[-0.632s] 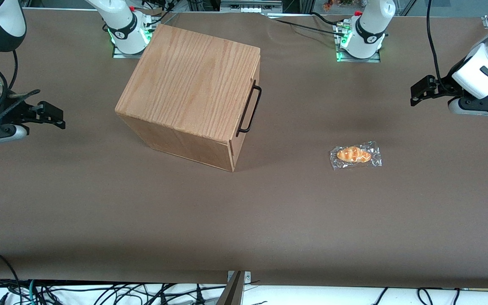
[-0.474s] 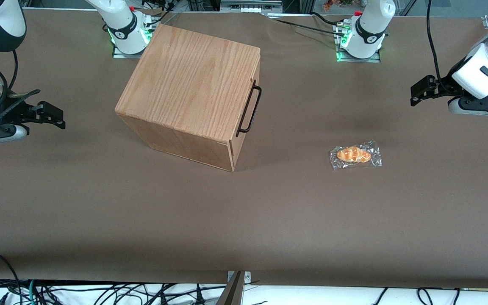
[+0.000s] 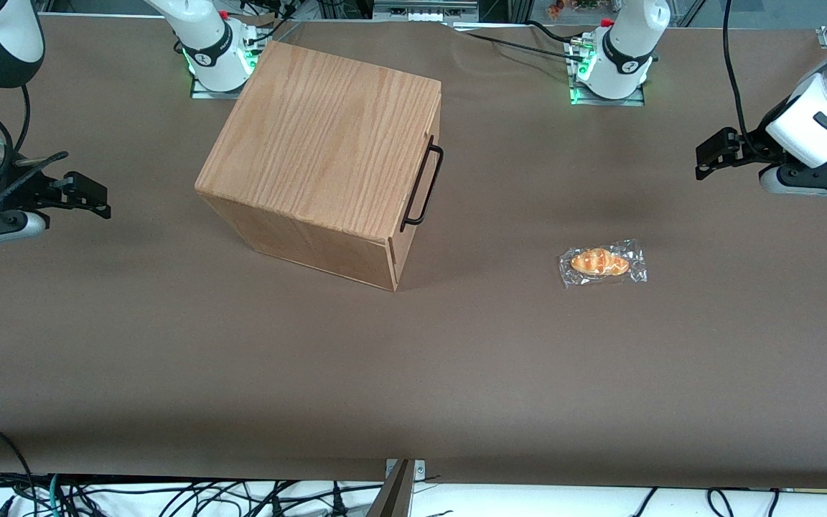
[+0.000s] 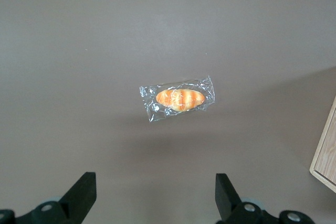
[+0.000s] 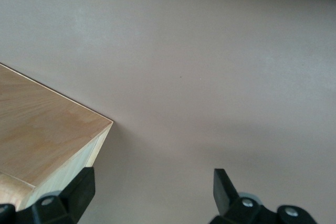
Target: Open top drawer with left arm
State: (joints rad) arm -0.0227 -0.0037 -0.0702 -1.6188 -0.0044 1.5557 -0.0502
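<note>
The oak-grain cabinet stands on the brown table, its front turned toward the working arm's end. The top drawer sits shut, flush with the cabinet, and only a thin strip of its front shows. Its black wire handle sticks out from that front. My left gripper hovers well away toward the working arm's end of the table, apart from the handle, pointing almost straight down at the table. In the left wrist view the gripper is open with nothing between its fingers, and a corner of the cabinet shows.
A wrapped bread roll lies on the table between the cabinet's front and my gripper, nearer the front camera than both. Two arm bases stand along the table's back edge. The right wrist view shows the cabinet's top corner.
</note>
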